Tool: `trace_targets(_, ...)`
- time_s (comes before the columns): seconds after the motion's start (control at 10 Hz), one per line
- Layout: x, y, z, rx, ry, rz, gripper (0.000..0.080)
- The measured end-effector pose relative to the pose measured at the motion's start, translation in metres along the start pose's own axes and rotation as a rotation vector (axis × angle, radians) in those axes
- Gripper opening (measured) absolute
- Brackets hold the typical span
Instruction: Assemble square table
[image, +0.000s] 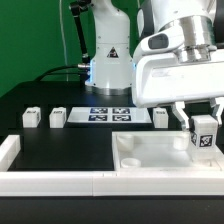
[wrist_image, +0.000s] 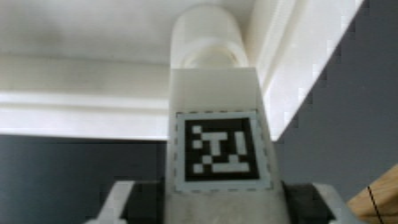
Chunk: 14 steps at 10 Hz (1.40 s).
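Panel (image: 150, 158), square table top, white, nearest on desk (image: 70, 140), rim up. Leg (image: 204, 138), one, clamped in my tool (image: 203, 128), which is closed on its sides. Its long axis is vertical, over the panel's near corner at the exterior view's right, socket presumably straight below. Loose legs (image: 58, 117), three, beyond, flanking the marker board (image: 110, 113).

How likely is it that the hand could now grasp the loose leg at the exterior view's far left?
Probably not yet: the hand grips a fourth leg above the square panel, though the far-left leg stands unobstructed.
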<state>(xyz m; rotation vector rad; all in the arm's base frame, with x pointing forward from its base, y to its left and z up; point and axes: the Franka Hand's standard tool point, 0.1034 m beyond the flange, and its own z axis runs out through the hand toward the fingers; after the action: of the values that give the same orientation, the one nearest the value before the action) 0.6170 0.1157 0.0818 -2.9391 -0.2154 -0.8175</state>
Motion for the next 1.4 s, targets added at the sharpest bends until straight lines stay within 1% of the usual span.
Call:
trace_targets(0.3,0.0013,-0.0020,0.0018,-0.007,0.040,0.022,0.0291)
trace_targets(0.5,0.0012,-0.0016,0.0018,-0.011,0.041,0.030,0.0291)
trace_targets(0.6,0.0010,-0.0016,0.0018,-0.011,0.041,0.029,0.0384)
trace_targets(0.7,0.0010,-0.0016,0.0018,-0.011,0.041,0.029,0.0520)
trace_targets(0.8,0.0010,-0.0016,0.0019,-0.011,0.041,0.028,0.0520)
trace_targets(0.9,0.0010,-0.0016,0.0019,-0.011,0.041,0.027,0.0625)
trace_targets(1.1,0.0010,-0.0016,0.0019,-0.011,0.041,0.024,0.0648)
trace_targets(1.4,0.0013,-0.0005,0.0018,-0.011,0.034,0.019,0.0649)
